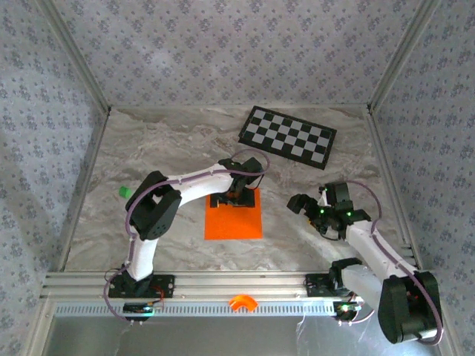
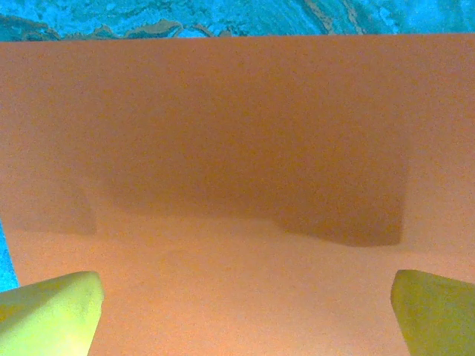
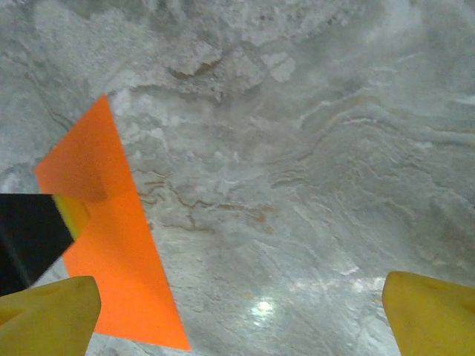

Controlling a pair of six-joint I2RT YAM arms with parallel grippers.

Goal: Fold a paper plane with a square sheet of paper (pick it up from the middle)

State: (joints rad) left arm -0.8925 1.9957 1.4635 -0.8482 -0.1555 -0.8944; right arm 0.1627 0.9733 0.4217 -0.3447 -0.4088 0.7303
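Item 1: square sheet of paper. 1 flat, unfolded orange sheet is lying on the marbled table, near the front and between the 2 arms. No crease is showing, so folding is judged not yet begun.

Item 2: left gripper. It is hanging low over the sheet's far edge with its jaws standing wide apart and nothing between them. In the left wrist view both yellow fingertips are straddling orange paper, probably lining up for the pinch the task wants from the middle. Whether the tips are touching the sheet cannot be told.

Item 3: right gripper. It is hovering over bare table to the right of the sheet, jaws spread and holding nothing, likely waiting clear.

Item 4: checkerboard. It is lying at the far right, well apart from the sheet.
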